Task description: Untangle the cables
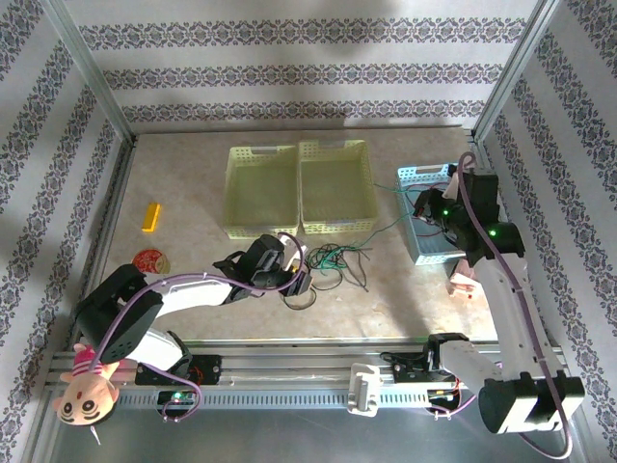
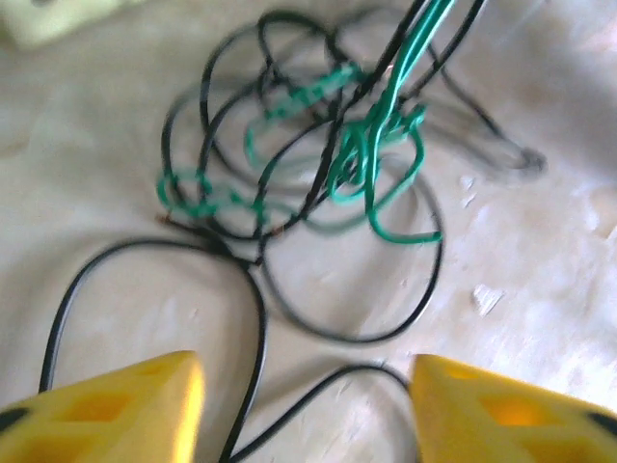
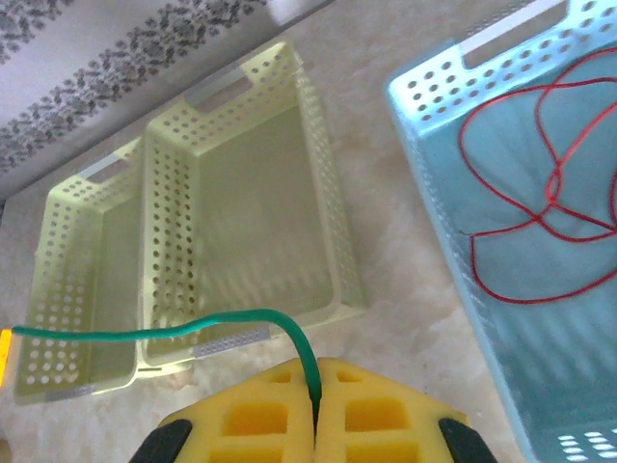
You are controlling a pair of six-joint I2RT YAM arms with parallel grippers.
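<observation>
The cables (image 1: 333,258) lie as a tangle of black and green wire on the table in front of the yellow baskets. In the left wrist view the green cable (image 2: 376,159) coils through black cable loops (image 2: 347,333). My left gripper (image 2: 307,410) is open just short of the tangle, with a black strand on the table between its yellow fingers (image 2: 125,405). My right gripper (image 3: 315,391) is shut on one green cable (image 3: 193,330), which runs taut from the tangle toward the blue basket (image 1: 410,178). A red cable (image 3: 540,212) lies loose inside the blue basket (image 3: 453,251).
Two pale yellow baskets (image 1: 260,154) stand side by side at the back centre. A yellow block (image 1: 150,216) and a red disc (image 1: 150,260) lie at the left. A doll (image 1: 87,391) hangs by the left arm's base. A small pink object (image 1: 463,282) sits near the right arm.
</observation>
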